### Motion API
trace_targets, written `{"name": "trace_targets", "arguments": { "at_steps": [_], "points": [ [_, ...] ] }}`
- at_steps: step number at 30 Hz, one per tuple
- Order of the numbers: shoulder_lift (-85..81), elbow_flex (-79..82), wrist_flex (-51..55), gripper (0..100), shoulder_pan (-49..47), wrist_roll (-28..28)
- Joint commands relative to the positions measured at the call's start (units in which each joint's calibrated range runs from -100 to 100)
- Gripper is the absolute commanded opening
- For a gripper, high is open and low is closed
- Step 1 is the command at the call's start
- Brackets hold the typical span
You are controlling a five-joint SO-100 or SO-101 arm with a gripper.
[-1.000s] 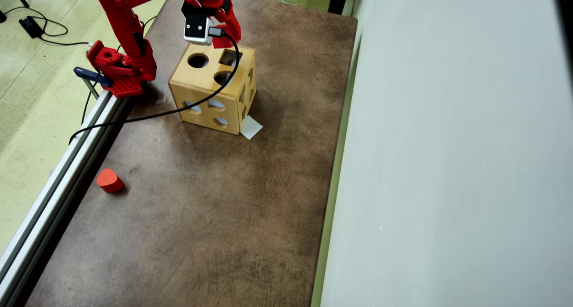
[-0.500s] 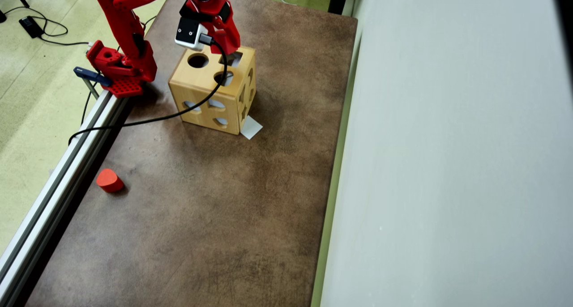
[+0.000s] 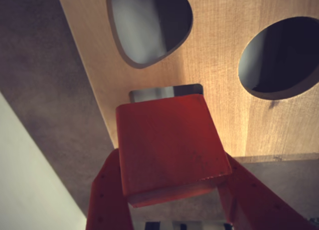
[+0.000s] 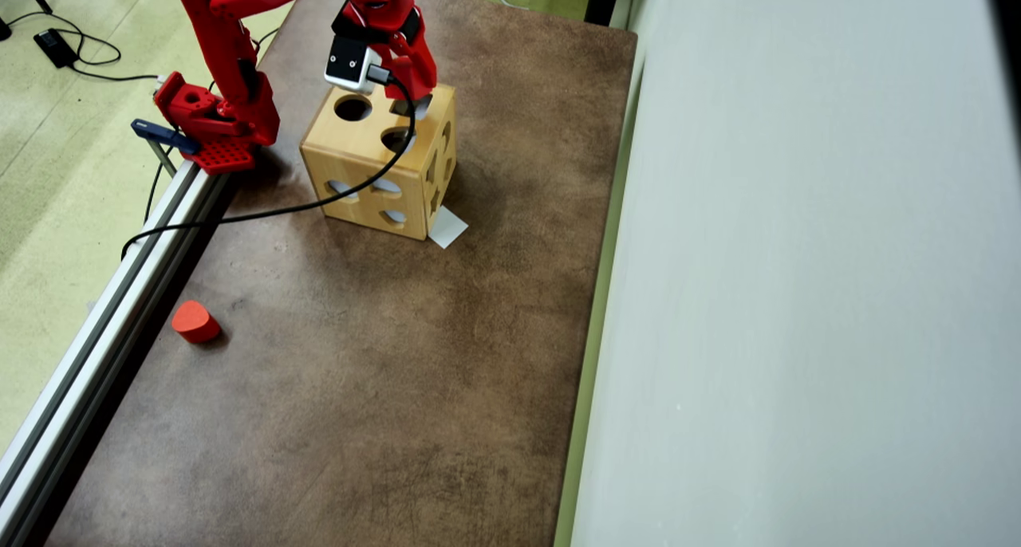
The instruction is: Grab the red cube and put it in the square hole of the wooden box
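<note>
In the wrist view the red cube (image 3: 167,145) is held between my two red fingers (image 3: 107,195); my gripper (image 3: 169,165) is shut on it. The cube hangs tilted right over the square hole (image 3: 164,92), of which only a thin dark strip shows past its far edge. The wooden box (image 3: 224,65) fills the upper part of that view. From overhead, my gripper (image 4: 413,92) is at the far right corner of the wooden box (image 4: 371,160), covering part of the square hole (image 4: 424,105). The cube itself cannot be made out there.
A teardrop-like opening (image 3: 149,25) and a round opening (image 3: 279,58) lie beside the square one. An orange-red rounded block (image 4: 195,321) lies near the metal rail (image 4: 96,348) on the left. A white paper scrap (image 4: 447,226) sits at the box's foot. The camera cable (image 4: 279,206) drapes over the box.
My gripper is still holding the cube over the box's far right corner. The square hole, more open to view earlier, is now partly covered from overhead.
</note>
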Motion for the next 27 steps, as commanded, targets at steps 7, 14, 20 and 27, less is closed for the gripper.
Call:
{"name": "trace_targets", "arguments": {
  "at_steps": [7,14,20,27],
  "points": [
    [0.6,0.5,0.0,1,-0.4,0.4],
    [0.6,1.1,0.1,1,-2.3,0.5],
    [0.6,1.1,0.2,1,-3.5,0.5],
    [0.7,0.4,2.8,3,-3.4,0.5]
  ]
}}
